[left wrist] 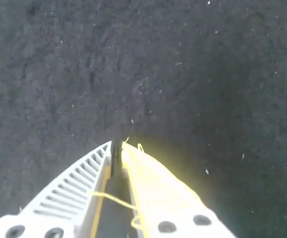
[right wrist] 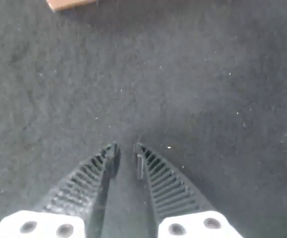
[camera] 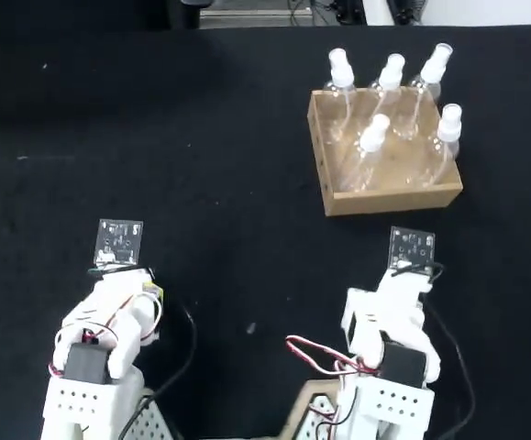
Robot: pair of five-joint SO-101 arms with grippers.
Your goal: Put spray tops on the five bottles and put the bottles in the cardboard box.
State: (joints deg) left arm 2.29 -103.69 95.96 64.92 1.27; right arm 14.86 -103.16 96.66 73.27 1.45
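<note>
Left gripper [left wrist: 117, 148] clenched, empty | right gripper [right wrist: 126, 151] slightly parted, empty | cardboard box [right wrist: 69, 4] corner cut off

Cardboard box [camera: 389, 197] recorded as plain tan-brown. Five bottles [camera: 361, 165] inside it noted clear, spray tops [camera: 376, 128] white. Table cover [camera: 201, 137] beneath the box: black, flecked with pale lint. Left gripper [left wrist: 117, 145]: white ribbed finger paired with yellow. Right gripper [right wrist: 126, 151]: black ribbed fingers, white base.
</note>
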